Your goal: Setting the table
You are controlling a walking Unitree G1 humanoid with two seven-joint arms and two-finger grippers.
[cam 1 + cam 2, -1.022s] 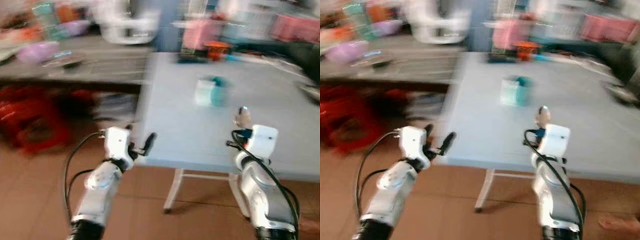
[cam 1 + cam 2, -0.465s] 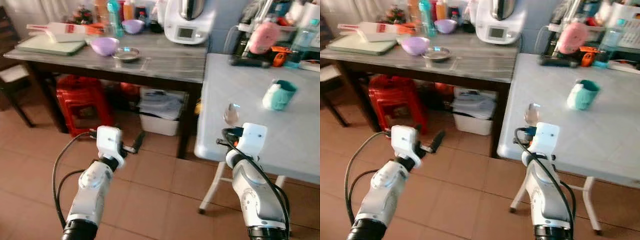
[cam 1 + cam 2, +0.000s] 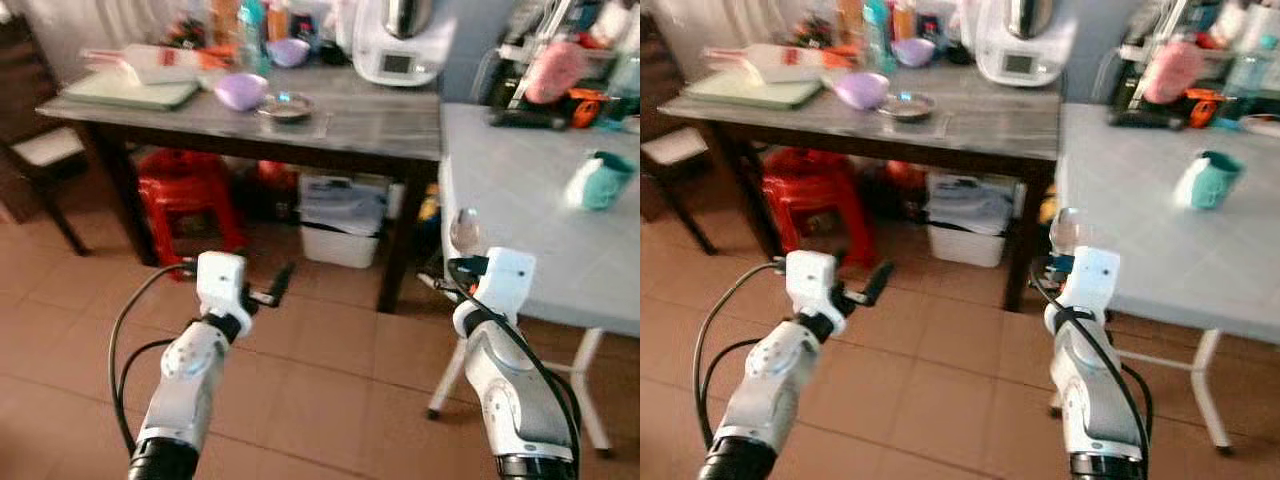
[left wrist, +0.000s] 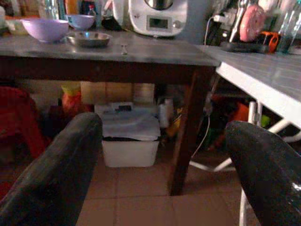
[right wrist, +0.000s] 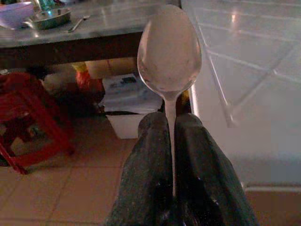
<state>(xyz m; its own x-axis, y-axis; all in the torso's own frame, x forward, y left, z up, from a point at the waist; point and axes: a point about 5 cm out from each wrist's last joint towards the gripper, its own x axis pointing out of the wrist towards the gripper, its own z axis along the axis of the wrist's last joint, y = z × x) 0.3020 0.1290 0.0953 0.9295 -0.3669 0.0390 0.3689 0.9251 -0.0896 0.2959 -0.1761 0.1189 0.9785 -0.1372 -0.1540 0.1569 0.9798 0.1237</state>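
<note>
1. Brown floor tiles [image 3: 330,370] are spread beneath a dark wooden table [image 3: 360,120] and a pale tiled table [image 3: 520,200].
2. A red stool [image 3: 190,195] and a white bin [image 3: 340,215] are tucked under the wooden table.
3. A shiny metal spoon [image 5: 169,52], bowl upward, is pinched by the right gripper [image 5: 171,127] beside the pale table.
4. The left gripper [image 4: 160,155] is held spread, empty.
5. A teal mug [image 3: 600,180] is seen on the pale table.

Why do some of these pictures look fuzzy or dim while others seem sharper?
The two eye views are softly blurred throughout, most in the clutter along the back of the dark table. The left wrist view is sharper on the table things, with the left hand a dark, out-of-focus foreground. The right wrist view is dim and reddish; the spoon in the right hand shows a dull sheen, the white table streaks of glare.
</note>
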